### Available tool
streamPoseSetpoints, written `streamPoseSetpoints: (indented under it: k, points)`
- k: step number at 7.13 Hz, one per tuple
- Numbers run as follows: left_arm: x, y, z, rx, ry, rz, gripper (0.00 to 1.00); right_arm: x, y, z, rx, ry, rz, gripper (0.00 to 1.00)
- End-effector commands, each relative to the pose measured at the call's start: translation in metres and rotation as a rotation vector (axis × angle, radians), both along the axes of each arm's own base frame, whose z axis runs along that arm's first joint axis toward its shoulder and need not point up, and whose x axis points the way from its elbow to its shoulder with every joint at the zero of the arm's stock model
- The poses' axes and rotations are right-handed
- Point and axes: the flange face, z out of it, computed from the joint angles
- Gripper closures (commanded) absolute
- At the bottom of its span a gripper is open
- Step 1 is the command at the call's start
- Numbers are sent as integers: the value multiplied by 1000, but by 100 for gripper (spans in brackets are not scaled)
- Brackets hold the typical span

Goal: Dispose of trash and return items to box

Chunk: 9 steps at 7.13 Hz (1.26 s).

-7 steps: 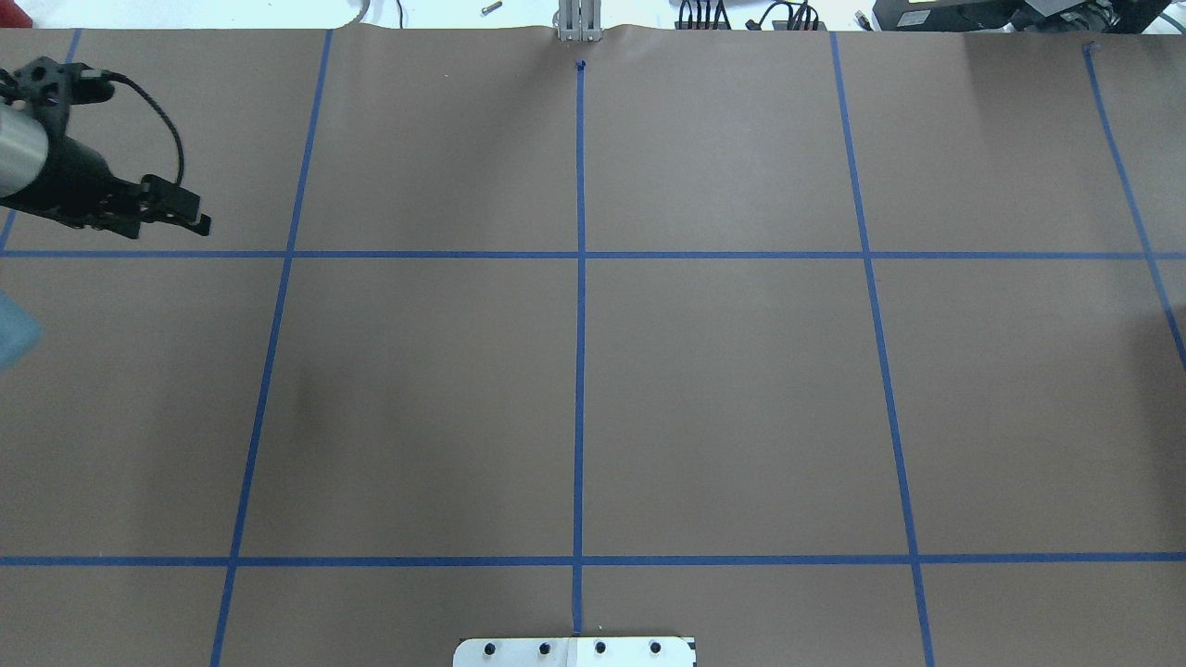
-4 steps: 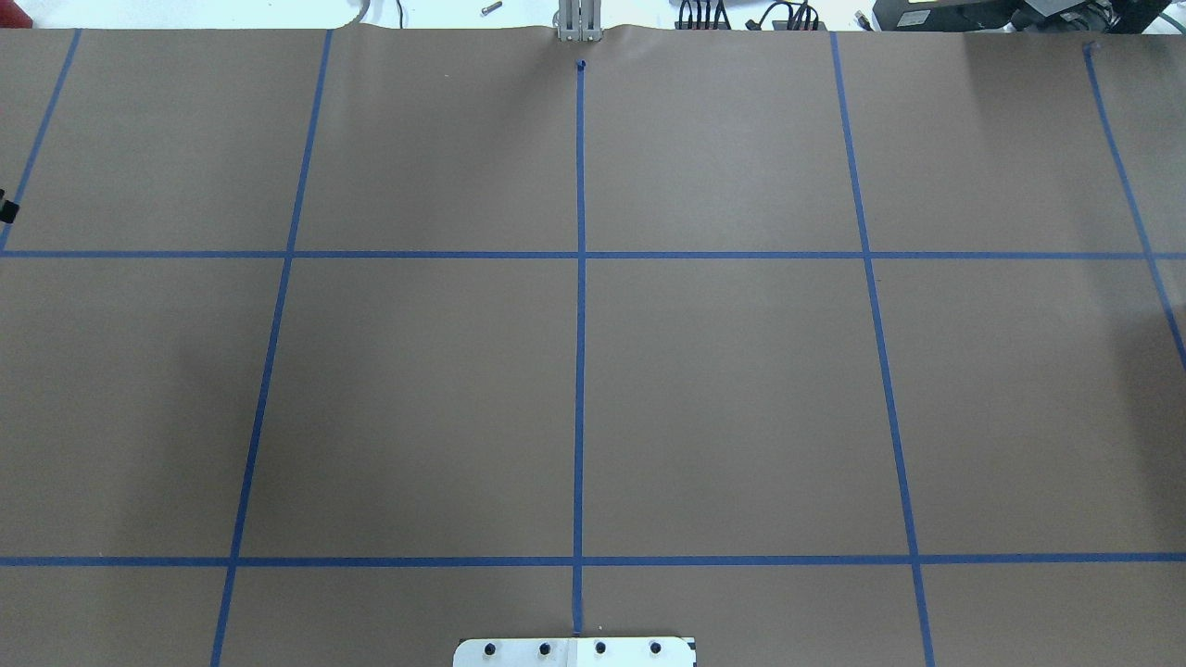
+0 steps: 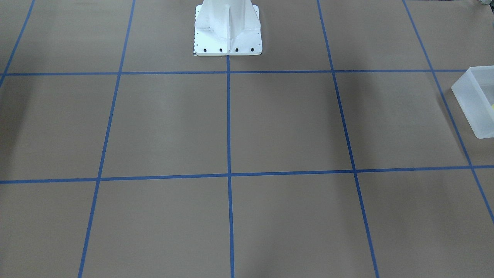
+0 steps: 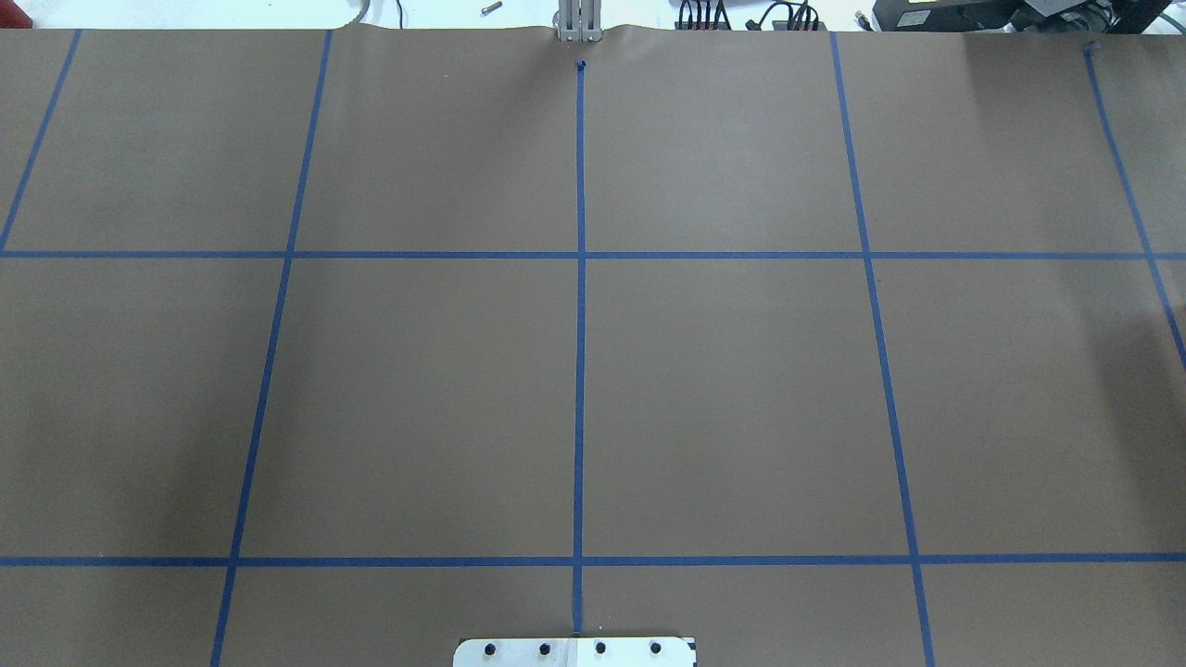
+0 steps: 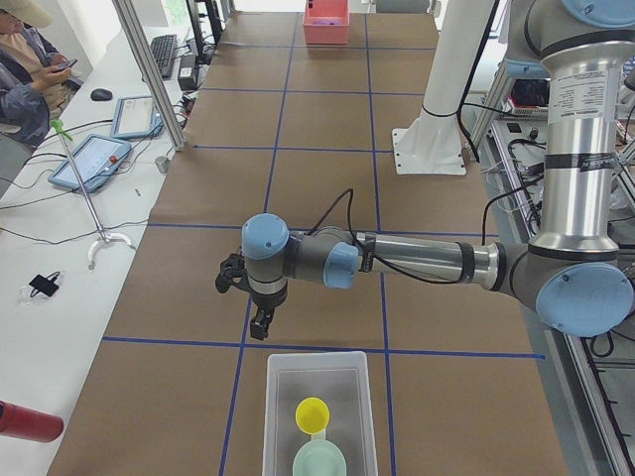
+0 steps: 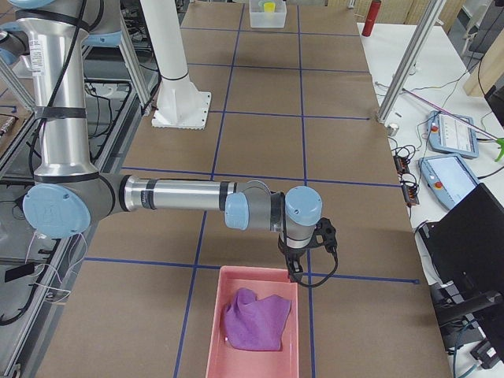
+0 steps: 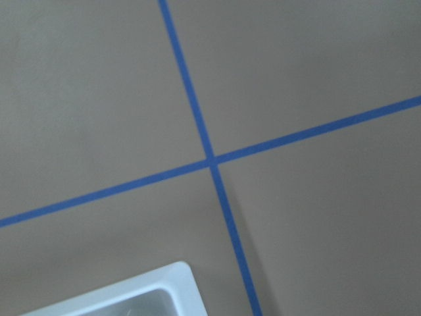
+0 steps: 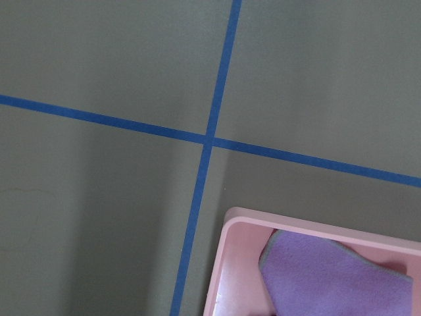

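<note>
- Exterior left view, nearest you: the box [image 5: 316, 379] sits at 6 o'clock on the brown surface [image 5: 169, 288]. Inside it the mint-green bowl [image 5: 319, 462] lies at 6 o'clock of the yellow cup [image 5: 313, 415], just beside it.
- At 11 o'clock of the box, the left tool [image 5: 259, 329] hangs pointing down, just past the box's far rim and apart from it. Only this side view shows it, so you cannot tell whether it is released or clenched.
- Left wrist view: a corner of the box [image 7: 151, 289] shows at 7 o'clock, with a blue tape cross [image 7: 210, 161] mid-picture.
- Farther along, the white robot base [image 5: 432, 119] stands at 1 o'clock, and a pink bin [image 5: 325, 35] rests at 12 o'clock at the far end. A person [image 5: 25, 69] sits at 10 o'clock beside the surface.
- Exterior right view, nearest you: the pink bin [image 6: 216, 331] holds a purple cloth [image 6: 256, 319]. The right tool [image 6: 295, 272] hangs pointing down at 1 o'clock of the cloth, at the bin's far rim. It is clear of the rim, but you cannot tell whether it is released or clenched.
- Right wrist view: the bin's corner fills 5 o'clock, with the cloth inside.
- At 12 o'clock, far off in the exterior right view, the box [image 6: 268, 24] shows the cup as a yellow spot.
- Exterior front-facing view: the box is cut off by the edge at 3 o'clock.
- Overhead exterior view: you get the taped surface, with the base plate [image 4: 574, 651] at 6 o'clock.
</note>
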Motion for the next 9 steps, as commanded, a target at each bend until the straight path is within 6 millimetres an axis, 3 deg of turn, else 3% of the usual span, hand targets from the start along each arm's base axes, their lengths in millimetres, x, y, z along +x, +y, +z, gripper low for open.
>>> streamPoseSetpoints:
  k: [1,3,5,9]
  points:
    - [-9,4,-4,-7,38,-28,2,-6,2,-13,-11,-9,35,0]
    - [-12,12,6,-23,3,-37,2,-6,-1,-20,16,-10,32,0]
    - [-11,7,-5,-2,13,-33,2,-5,2,-19,57,-2,29,0]
    - [-9,7,-5,1,11,-28,2,-6,8,-19,57,-3,29,0]
